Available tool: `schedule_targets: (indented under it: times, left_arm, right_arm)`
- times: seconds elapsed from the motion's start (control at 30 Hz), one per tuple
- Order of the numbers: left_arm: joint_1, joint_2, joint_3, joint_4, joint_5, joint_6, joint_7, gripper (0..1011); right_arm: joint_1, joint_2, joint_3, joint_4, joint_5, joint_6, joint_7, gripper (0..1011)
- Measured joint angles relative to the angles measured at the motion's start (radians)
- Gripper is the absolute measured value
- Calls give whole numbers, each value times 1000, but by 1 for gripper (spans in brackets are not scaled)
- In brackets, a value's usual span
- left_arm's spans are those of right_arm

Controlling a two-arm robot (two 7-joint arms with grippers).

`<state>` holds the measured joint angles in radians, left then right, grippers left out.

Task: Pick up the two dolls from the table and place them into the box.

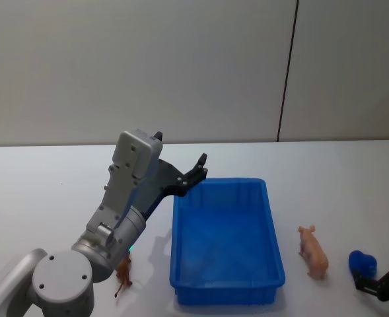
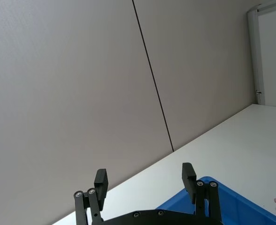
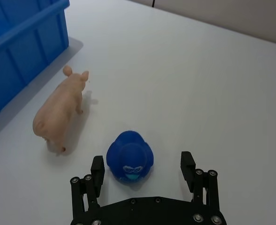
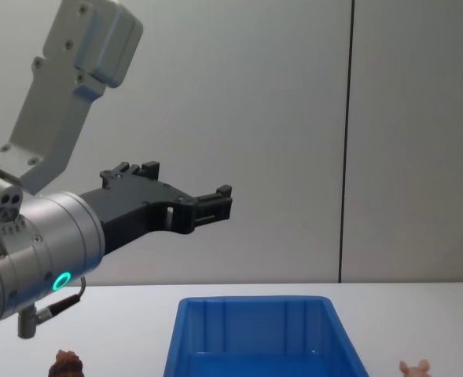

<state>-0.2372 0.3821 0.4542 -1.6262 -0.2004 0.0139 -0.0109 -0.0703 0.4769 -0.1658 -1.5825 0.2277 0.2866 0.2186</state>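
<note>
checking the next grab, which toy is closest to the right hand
The blue doll, lying just ahead of the open right hand; the pink pig stands farther off, the brown doll lies beyond the box.

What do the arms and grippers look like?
Silver-grey rounded links on the left arm, boxy pale-grey housing, green lit ring at the wrist, short cable beneath. The left gripper and right gripper are matte black, two flat fingers on linkages with silver pins.
</note>
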Motion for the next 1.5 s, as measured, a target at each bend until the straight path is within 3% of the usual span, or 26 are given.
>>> schedule_targets:
  times: [0.13, 0.4, 0.7, 1.13, 1.5]
  left_arm:
    - [0, 0, 0, 0, 0, 0, 0, 1001]
    - [0, 0, 0, 0, 0, 0, 0, 1001]
    - [0, 0, 0, 0, 0, 0, 0, 1001]
    - [0, 0, 0, 0, 0, 0, 0, 1001]
    - [0, 0, 0, 0, 0, 0, 0, 1001]
  right_arm:
    - [10, -7, -6, 17, -7, 9, 13, 994]
    - [29, -22, -16, 48, -15, 15, 33, 836]
    - [39, -33, -23, 65, -18, 8, 41, 560]
    - [42, -39, -25, 57, -20, -38, 29, 460]
    - [52, -39, -21, -23, -32, -98, 40, 392]
